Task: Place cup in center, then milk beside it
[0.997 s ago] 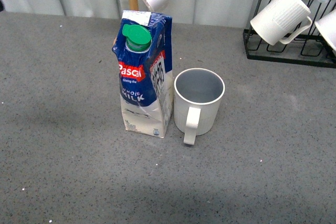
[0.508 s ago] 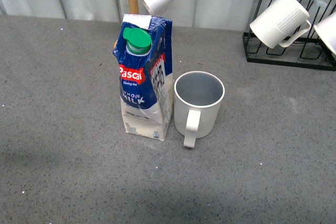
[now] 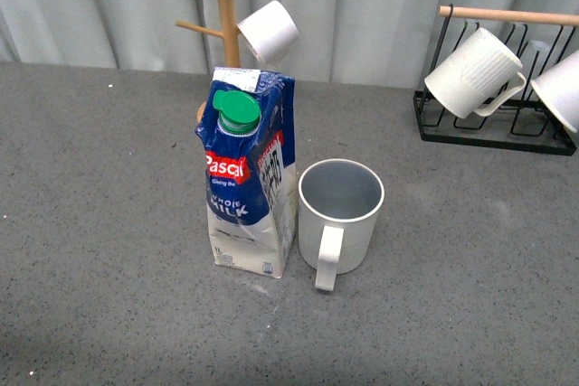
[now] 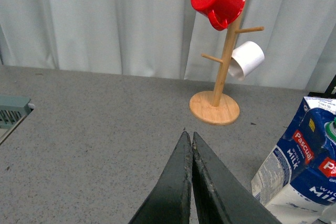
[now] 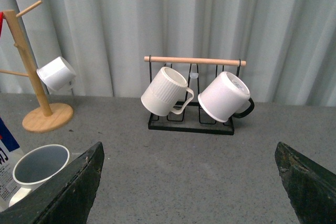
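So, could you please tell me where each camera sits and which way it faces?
Front: on the body, looking down at the milk and cup; no arm shows.
Left wrist: behind the shut left gripper, facing the mug tree; milk at the edge.
Right wrist: between the open right gripper fingers, facing the rack; cup at the edge.
All three share the mug tree.

Even, diffuse lighting, soft faint shadows lay beside the milk (image 3: 246, 174) and cup (image 3: 340, 214), all 3 views were sharp, no glare.
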Robot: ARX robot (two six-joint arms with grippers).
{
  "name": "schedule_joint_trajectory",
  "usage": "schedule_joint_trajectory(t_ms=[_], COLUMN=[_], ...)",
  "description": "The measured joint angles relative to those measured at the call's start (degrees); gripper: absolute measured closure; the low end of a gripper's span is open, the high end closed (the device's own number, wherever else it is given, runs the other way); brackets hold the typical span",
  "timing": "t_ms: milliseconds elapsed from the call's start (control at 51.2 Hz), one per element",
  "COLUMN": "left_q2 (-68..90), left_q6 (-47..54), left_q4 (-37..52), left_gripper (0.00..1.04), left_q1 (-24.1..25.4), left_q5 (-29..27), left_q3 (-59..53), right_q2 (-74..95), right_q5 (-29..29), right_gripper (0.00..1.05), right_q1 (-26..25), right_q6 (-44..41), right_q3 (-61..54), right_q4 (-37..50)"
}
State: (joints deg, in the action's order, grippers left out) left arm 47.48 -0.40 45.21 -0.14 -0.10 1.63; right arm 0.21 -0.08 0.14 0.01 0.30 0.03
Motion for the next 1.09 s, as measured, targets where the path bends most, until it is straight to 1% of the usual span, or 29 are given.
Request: schedule_joint_trajectory(t_ms=[274, 489, 1095], left_q2=[-13.9, -20.9, -33.5], left_q6=[0.0, 0.0, 0.0], left_q4=[-12.2, -18.7, -31.0], left_gripper=[1.01, 1.01, 1.01], left_q1=[0.0, 0.0, 0.0], left_q5=[0.1, 0.1, 0.1], left_q3=[-0.5, -0.5, -0.5], right_q2=[0.0, 0.0, 0.0], right_q5=[0.0, 0.0, 0.0], right_gripper=[0.09, 0.09, 0.09], right_q1=[0.0, 0.0, 0.0], right_q6=[0.0, 0.0, 0.0], right_q3=[0.0, 0.0, 0.0], right_q4=[0.0, 0.0, 0.0])
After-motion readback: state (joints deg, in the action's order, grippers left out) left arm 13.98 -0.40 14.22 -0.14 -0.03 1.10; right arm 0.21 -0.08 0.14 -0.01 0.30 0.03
